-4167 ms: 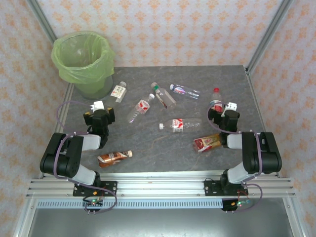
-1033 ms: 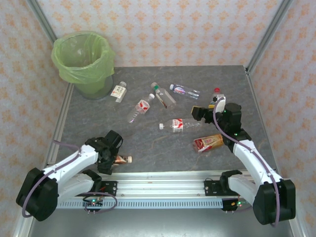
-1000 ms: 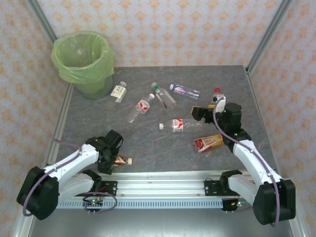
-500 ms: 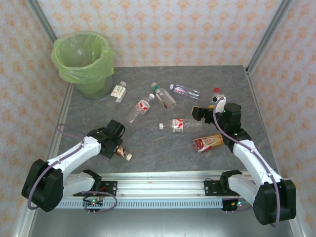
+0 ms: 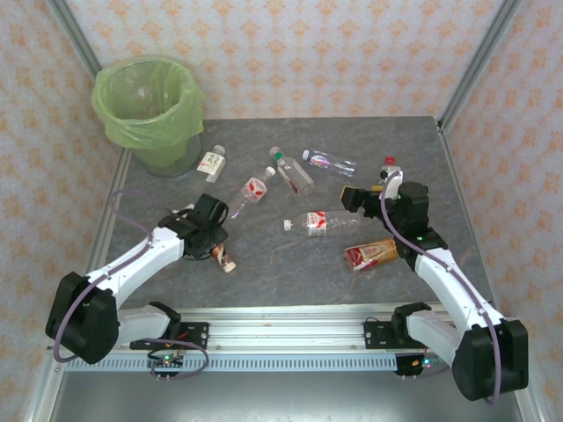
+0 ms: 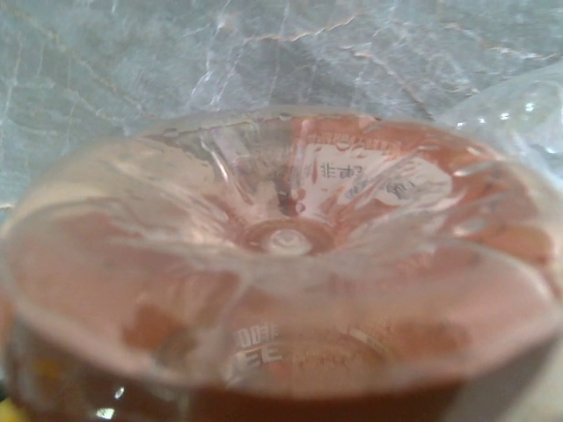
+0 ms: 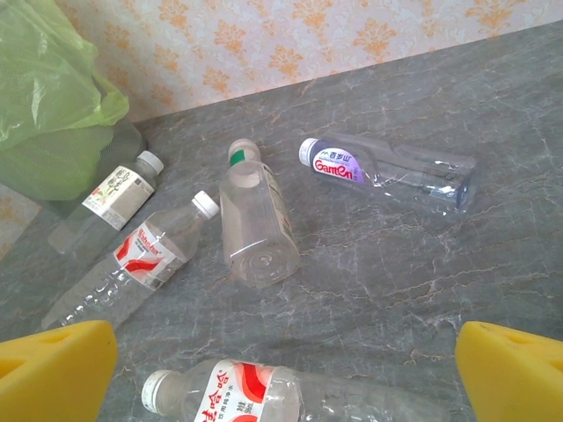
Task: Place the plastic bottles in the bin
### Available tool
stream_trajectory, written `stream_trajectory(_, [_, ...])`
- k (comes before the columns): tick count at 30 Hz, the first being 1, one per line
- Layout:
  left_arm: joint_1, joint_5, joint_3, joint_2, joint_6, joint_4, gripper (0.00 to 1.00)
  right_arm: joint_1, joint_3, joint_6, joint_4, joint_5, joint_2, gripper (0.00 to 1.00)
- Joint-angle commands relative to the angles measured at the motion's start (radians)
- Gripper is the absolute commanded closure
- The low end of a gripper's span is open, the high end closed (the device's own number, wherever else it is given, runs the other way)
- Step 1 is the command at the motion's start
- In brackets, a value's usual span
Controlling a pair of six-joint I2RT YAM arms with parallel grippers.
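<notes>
My left gripper (image 5: pixel 212 243) is shut on a brown-orange bottle (image 5: pixel 224 259), whose capped end points toward the near right over the table. In the left wrist view that bottle's clear base (image 6: pixel 281 264) sits right against the camera. The green-bagged bin (image 5: pixel 149 110) stands at the far left corner. My right gripper (image 5: pixel 352 195) is open, its yellow fingertips (image 7: pixel 57 369) spread wide above a clear red-white labelled bottle (image 7: pixel 237 400) (image 5: pixel 321 221). Other plastic bottles lie mid-table: a green-capped one (image 5: pixel 293 171) (image 7: pixel 255 220), a purple-labelled one (image 5: pixel 330 163) (image 7: pixel 387 167), a red-white one (image 5: pixel 251 193) (image 7: pixel 132 264).
A small white-labelled bottle (image 5: pixel 212 162) (image 7: pixel 110 198) lies by the bin's foot. A flattened orange bottle (image 5: pixel 369 254) rests under the right forearm, and a red-capped bottle (image 5: pixel 387 163) stands behind the right wrist. Metal frame posts (image 5: pixel 479 61) edge the grey table (image 5: pixel 281 272).
The left gripper closed on the brown-orange bottle near the front edge and has carried it away from that edge toward the table's middle. The right arm has risen higher over the table.
</notes>
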Motion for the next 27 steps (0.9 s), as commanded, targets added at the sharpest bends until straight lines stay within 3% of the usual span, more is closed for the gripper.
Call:
stream_trajectory(1, [-0.003, -0.077, 0.054, -0.045, 0.086, -0.051, 0.62, 0.006, 0.035, 0.026, 0.048, 0.034, -0.017, 0.01])
stream_trajectory(2, [-0.003, -0.09, 0.066, -0.048, 0.087, -0.074, 0.64, 0.006, 0.037, 0.031, 0.055, 0.036, -0.015, 0.01])
stream_trajectory(5, [-0.003, -0.135, 0.109, -0.049, 0.089, -0.113, 0.93, 0.006, 0.039, 0.052, 0.087, 0.04, -0.006, 0.01])
stream_trajectory(7, [-0.003, -0.135, 0.138, -0.04, 0.106, -0.108, 1.0, 0.006, 0.04, 0.068, 0.11, 0.04, 0.004, 0.01])
stream_trajectory(14, [-0.004, -0.123, 0.223, -0.026, 0.182, -0.043, 1.0, 0.023, 0.061, 0.11, 0.154, 0.015, 0.028, 0.01])
stream_trajectory(22, [-0.001, -0.195, 0.437, 0.065, 0.31, -0.002, 1.0, 0.163, 0.125, 0.061, 0.133, 0.045, 0.095, 0.01])
stream_trajectory(27, [0.003, -0.143, 0.6, 0.172, 0.441, 0.047, 1.0, 0.239, 0.181, 0.023, 0.14, 0.066, 0.164, 0.01])
